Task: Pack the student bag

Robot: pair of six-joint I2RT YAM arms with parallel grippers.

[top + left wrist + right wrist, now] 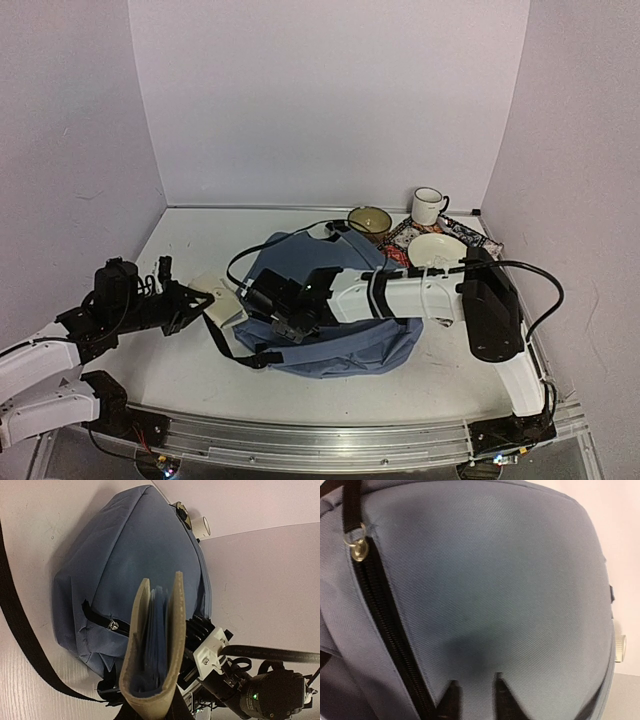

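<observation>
The slate-blue student bag lies flat in the middle of the table, and in the left wrist view the student bag fills part of the frame behind my left gripper. My left gripper is shut on a tan-covered notebook just left of the bag. Seen from the wrist, the notebook stands on edge with blue pages showing, clamped at the left gripper. My right gripper presses on the bag's left part. Its fingertips stand narrowly apart, over the bag fabric beside a closed black zip.
At the back right stand a white mug, a yellow-rimmed cup and a cream plate on a patterned tray. A black strap trails from the bag's left side.
</observation>
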